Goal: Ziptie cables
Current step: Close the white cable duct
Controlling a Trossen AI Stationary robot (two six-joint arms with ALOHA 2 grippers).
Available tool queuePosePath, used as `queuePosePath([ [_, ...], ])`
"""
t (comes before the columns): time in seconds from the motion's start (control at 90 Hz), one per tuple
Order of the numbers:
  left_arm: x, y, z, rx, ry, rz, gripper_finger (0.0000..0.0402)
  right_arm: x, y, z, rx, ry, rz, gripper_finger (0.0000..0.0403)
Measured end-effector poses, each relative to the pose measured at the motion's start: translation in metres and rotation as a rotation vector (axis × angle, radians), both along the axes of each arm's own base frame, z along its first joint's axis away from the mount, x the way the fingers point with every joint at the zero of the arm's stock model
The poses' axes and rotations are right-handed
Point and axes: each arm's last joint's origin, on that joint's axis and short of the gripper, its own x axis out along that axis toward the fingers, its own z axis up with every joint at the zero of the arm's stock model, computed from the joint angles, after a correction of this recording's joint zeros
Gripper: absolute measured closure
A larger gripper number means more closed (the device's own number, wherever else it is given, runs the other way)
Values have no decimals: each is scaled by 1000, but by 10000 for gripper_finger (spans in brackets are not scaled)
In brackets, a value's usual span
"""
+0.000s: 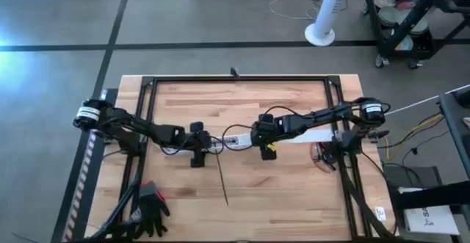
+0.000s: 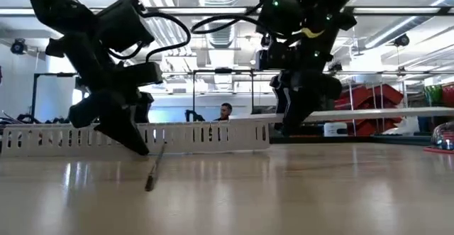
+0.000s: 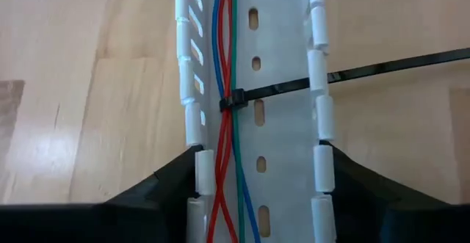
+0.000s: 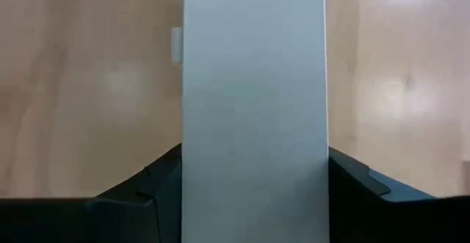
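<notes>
From above, we are looking down on the pale butcher-block wooden table (image 1: 279, 191), where the left gripper (image 1: 197, 149) and the right gripper (image 1: 264, 142) are meeting near the middle, the left one gripping the white slotted plastic cable tray (image 1: 233, 139) and the right one a plain white flat strip, and the long thin black zip tie (image 1: 221, 177) is trailing away from the tray across the wood towards the near edge. A black work glove (image 1: 153, 199) is lying at the near left corner. Down at table height, we are seeing the tray (image 2: 206, 137) lying open side up along the surface, the left gripper (image 2: 131, 141) pressing down at it and the right gripper (image 2: 289, 125) higher at the flat strip, while the zip tie (image 2: 153, 170) is slanting onto the wood. Through the left wrist camera, the dark fingers (image 3: 172, 180) are closed on the tray's side walls (image 3: 316, 89), and the cables (image 3: 229, 59), red, blue and green wires, are running along the tray's floor, cinched by the zip tie's head (image 3: 233, 100). In the right wrist view, that arm's fingers (image 4: 158, 173) are clamping a plain white flat strip (image 4: 253, 111) by both edges.
</notes>
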Motion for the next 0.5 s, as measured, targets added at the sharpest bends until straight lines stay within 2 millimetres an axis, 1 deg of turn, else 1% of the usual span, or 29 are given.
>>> queuePosePath([
  [0.056,0,0,0,0,2,-5,188,-1,4,-3,23,-31,42,191],
  [0.144,0,0,0,2,0,-15,186,-2,10,-7,15,-42,116,191],
  [0.311,0,0,0,2,-1,-25,191,-3,11,-8,27,-45,189,191],
  [0.422,0,0,0,-2,-4,-17,190,-1,12,-2,32,-88,228,191],
  [0.5,1,0,0,-17,-11,5,187,3,12,7,44,-155,202,191],
])
